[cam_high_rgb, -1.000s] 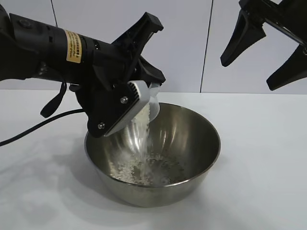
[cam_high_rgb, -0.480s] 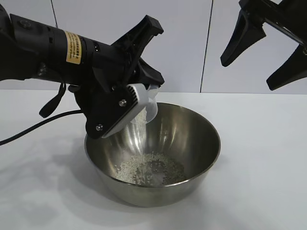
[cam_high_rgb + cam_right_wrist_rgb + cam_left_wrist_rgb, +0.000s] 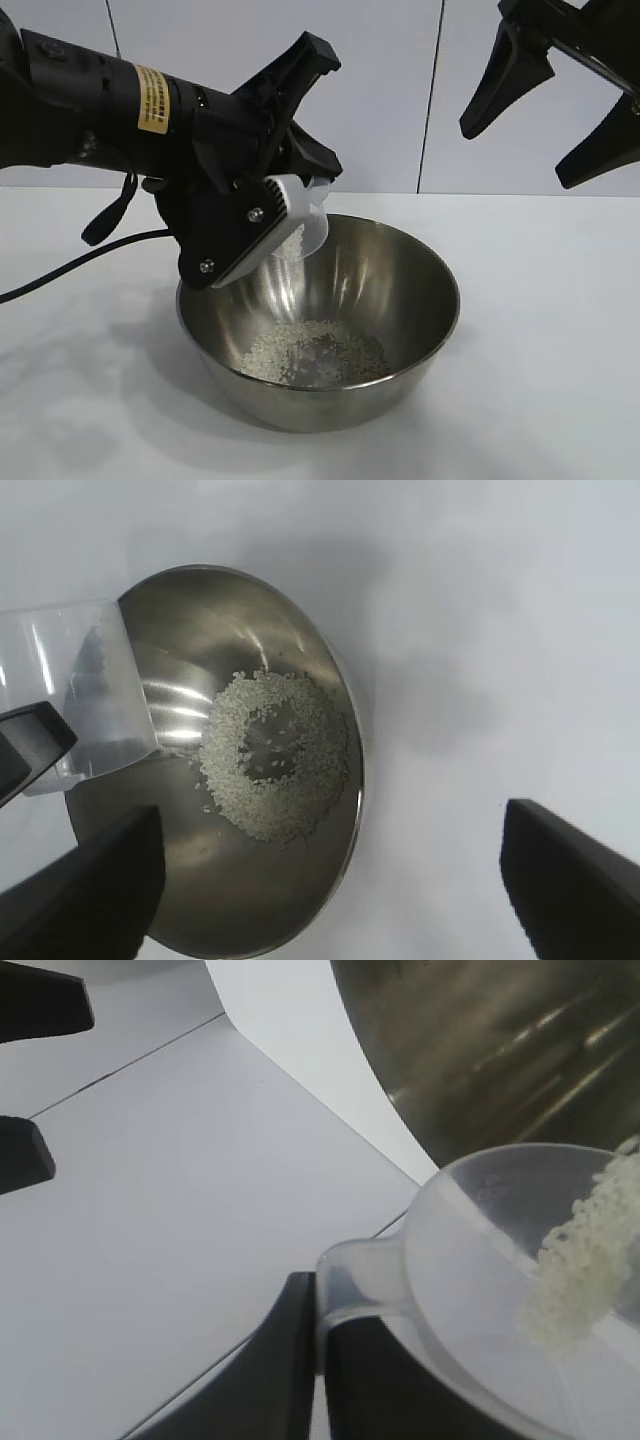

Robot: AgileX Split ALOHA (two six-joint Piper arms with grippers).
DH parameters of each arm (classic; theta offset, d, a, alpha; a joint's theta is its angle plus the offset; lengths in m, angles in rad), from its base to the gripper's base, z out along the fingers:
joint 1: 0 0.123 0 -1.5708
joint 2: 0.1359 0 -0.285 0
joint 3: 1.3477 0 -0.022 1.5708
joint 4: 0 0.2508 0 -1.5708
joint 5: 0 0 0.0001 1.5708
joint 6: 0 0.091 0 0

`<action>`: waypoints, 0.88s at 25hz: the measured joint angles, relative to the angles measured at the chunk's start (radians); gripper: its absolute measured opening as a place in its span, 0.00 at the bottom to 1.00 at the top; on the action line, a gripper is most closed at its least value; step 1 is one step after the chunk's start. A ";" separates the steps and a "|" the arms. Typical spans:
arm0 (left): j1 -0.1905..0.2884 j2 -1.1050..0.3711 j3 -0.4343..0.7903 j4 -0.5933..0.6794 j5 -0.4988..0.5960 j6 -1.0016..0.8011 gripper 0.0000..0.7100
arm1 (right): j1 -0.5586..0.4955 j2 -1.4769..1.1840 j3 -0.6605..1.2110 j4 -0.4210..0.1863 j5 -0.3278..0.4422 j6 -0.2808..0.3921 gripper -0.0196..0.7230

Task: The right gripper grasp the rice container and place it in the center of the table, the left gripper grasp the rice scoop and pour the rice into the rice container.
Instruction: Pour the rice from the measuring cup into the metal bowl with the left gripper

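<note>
The rice container (image 3: 400, 300), a steel bowl, stands on the white table (image 3: 560, 350) with a heap of rice (image 3: 315, 352) at its bottom. My left gripper (image 3: 300, 165) is shut on the handle of the clear rice scoop (image 3: 308, 222) and holds it tipped over the bowl's left rim. The left wrist view shows the fingers (image 3: 290, 1360) pinching the handle, with some rice (image 3: 580, 1270) still at the scoop's (image 3: 480, 1250) lip. My right gripper (image 3: 518, 155) hangs open and empty, high at the upper right. From its wrist view the bowl (image 3: 200, 610), rice (image 3: 275, 755) and scoop (image 3: 90, 700) lie below.
A black cable (image 3: 70, 265) runs across the table at the left, under the left arm. White wall panels (image 3: 400, 90) stand behind the table. Bare tabletop lies right of the bowl (image 3: 480, 680).
The falling stream of rice from the scoop has stopped and the grains have settled in the bowl. The scoop stays tipped. The right gripper has not moved.
</note>
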 joint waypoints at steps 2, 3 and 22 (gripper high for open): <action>0.000 0.000 0.000 0.000 0.000 0.000 0.01 | 0.000 0.000 0.000 0.000 0.000 0.000 0.88; 0.000 0.000 0.000 0.001 0.000 0.000 0.01 | 0.000 0.000 0.000 0.000 0.000 0.000 0.88; 0.000 0.000 -0.006 0.072 0.039 0.049 0.01 | 0.000 0.000 0.000 0.000 -0.001 0.000 0.88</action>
